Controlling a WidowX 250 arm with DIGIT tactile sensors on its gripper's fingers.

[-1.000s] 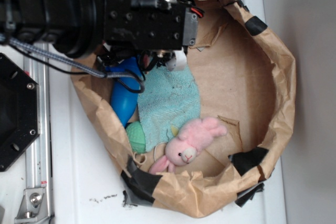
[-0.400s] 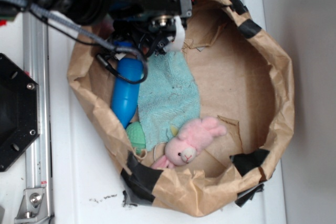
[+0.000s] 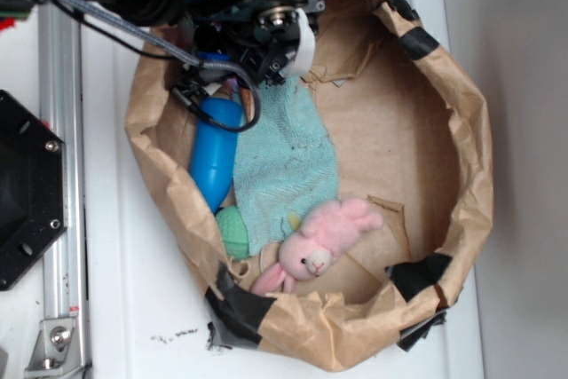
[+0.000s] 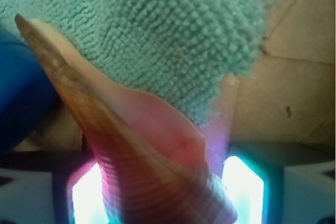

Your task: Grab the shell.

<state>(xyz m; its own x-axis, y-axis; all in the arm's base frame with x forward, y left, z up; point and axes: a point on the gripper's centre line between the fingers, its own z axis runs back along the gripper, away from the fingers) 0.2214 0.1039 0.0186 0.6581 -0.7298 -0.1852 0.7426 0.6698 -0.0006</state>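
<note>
Bag: we see the crumpled brown paper bag [image 3: 479, 166] shifted slightly since a second ago, as the arm rose.
Cloth: nubbly teal microfibre towel [image 4: 157, 30], now more exposed.
Bottle: smooth blue plastic bottle [image 3: 213, 153].
Shell: glossy, ribbed orange-tan spiral conch shell [image 4: 142, 156] sits between the black gripper [image 3: 266, 42] fingers, apparently clamped and lifting.

shell [image 4: 142, 156] | orange-tan, ribbed, glossy | point away, over teal cloth
</note>
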